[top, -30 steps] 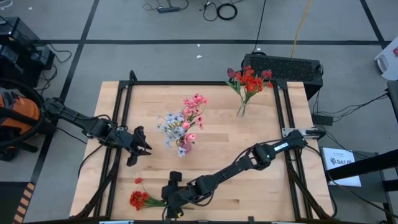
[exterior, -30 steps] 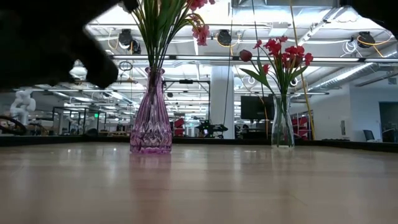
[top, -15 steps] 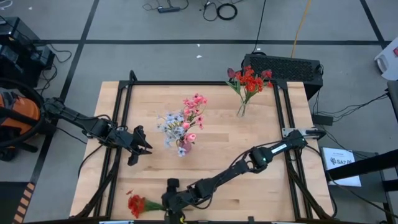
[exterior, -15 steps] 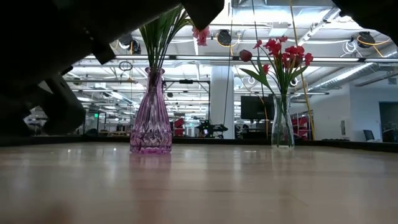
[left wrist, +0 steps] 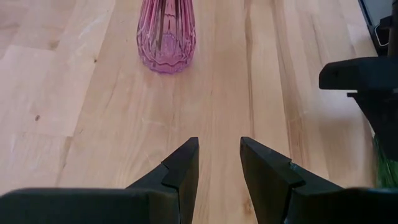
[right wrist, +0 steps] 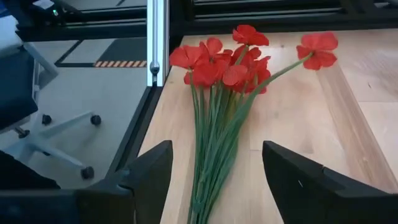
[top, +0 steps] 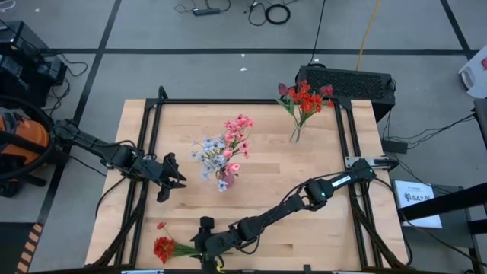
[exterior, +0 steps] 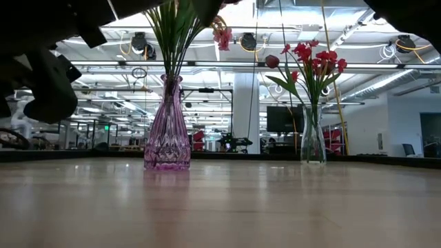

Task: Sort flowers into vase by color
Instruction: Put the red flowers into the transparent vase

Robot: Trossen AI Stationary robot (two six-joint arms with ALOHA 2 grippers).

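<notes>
- Nearest, at the front edge of the worktop (top: pixel 266 190), the right gripper (top: pixel 204 245) hangs low at the front-left part, its arm stretched across from the right side.
- Its fingers (right wrist: pixel 149 174) stand wide apart and grip nothing; the green stalks of a red spray (right wrist: pixel 227 62) run up between them in the right wrist view.
- That red spray (top: pixel 163 247) lies flat on the wood near the front-left corner, heads pointing toward the left rail, stalks reaching back toward the right gripper; whether the fingers touch the stalks cannot be told.
- Farther back on the left side, the left gripper (top: pixel 171 179) waits above the worktop, its fingers (left wrist: pixel 183 171) partly open with bare wood showing between them and nothing held.
- Past it, near the middle of the worktop, the purple vase (exterior: pixel 167 127) stands upright, holding pink and pale blue-white flowers (top: pixel 224 152).
- The left wrist view looks at the base of this purple vase (left wrist: pixel 165 34), well apart from the left fingers.
- Farthest, near the back-right corner, a clear vase (exterior: pixel 313 145) stands upright with red flowers (top: pixel 306 97) in it.
- Beyond the worktop, the low view shows a large room with ceiling lights.
</notes>
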